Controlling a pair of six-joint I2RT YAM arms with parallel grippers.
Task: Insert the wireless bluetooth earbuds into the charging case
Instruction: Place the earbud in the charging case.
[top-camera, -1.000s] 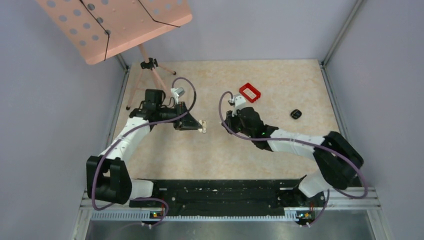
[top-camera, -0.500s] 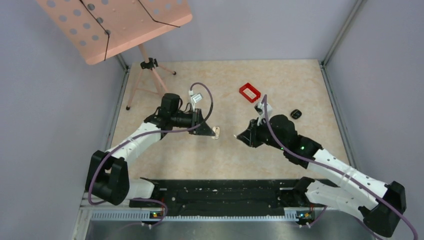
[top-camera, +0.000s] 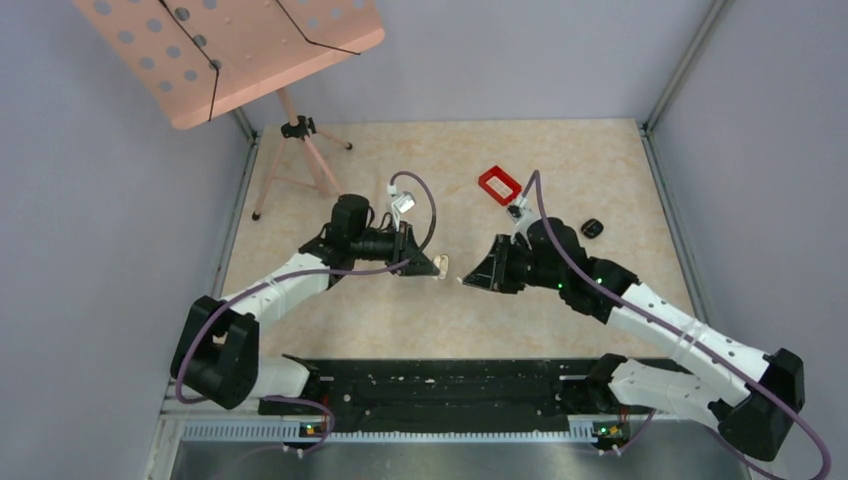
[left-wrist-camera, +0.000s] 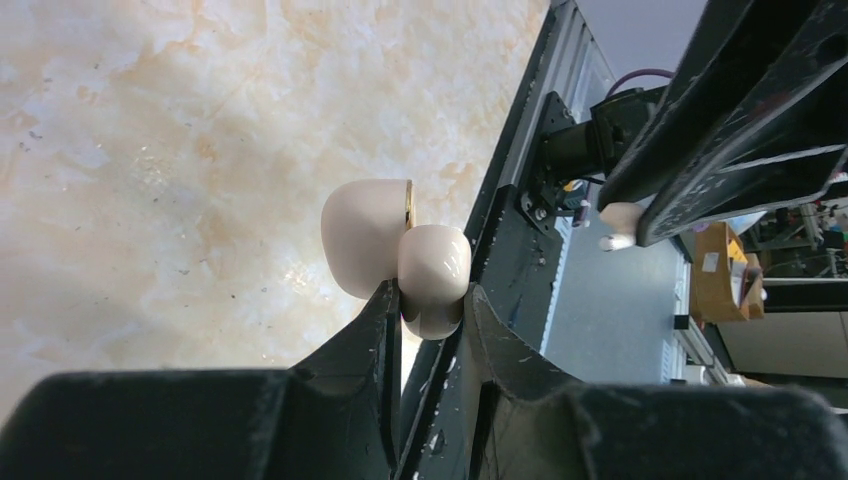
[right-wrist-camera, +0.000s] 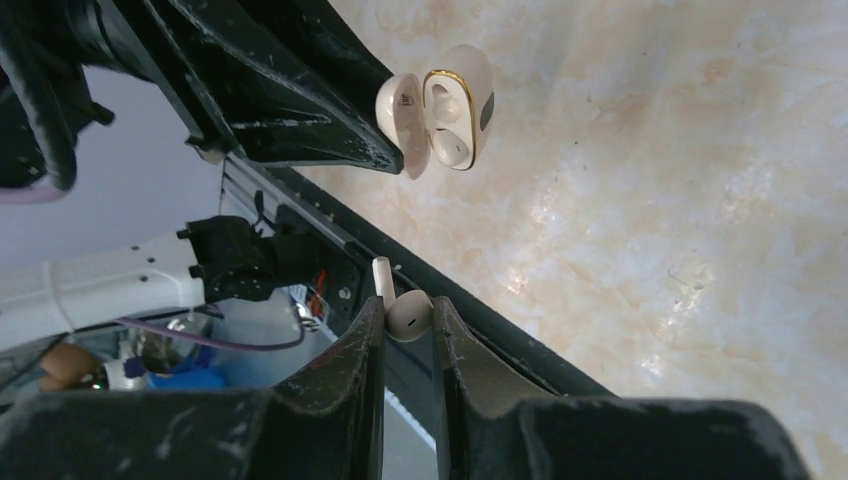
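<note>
A cream charging case (right-wrist-camera: 455, 115) with a gold rim is open, its lid (right-wrist-camera: 400, 105) swung aside, and one pale earbud (right-wrist-camera: 452, 150) sits inside it. My left gripper (left-wrist-camera: 432, 295) is shut on the case (left-wrist-camera: 435, 265) and holds it above the table near the centre (top-camera: 443, 266). My right gripper (right-wrist-camera: 408, 305) is shut on a second cream earbud (right-wrist-camera: 408, 315), whose stem points out past the fingertips. In the top view the right gripper (top-camera: 463, 279) faces the case from the right, a small gap away. The left wrist view shows that earbud (left-wrist-camera: 620, 218) at upper right.
A red rectangular tray (top-camera: 499, 185) lies behind the right arm. A small glossy black pebble-shaped box (top-camera: 592, 228) lies to the right of it. A pink perforated stand (top-camera: 230, 50) on a tripod (top-camera: 300, 150) occupies the back left corner.
The right arm rose and turned a little near the centre, still facing the left gripper. The left gripper carried the case rightward toward it. Both grips stayed shut.
</note>
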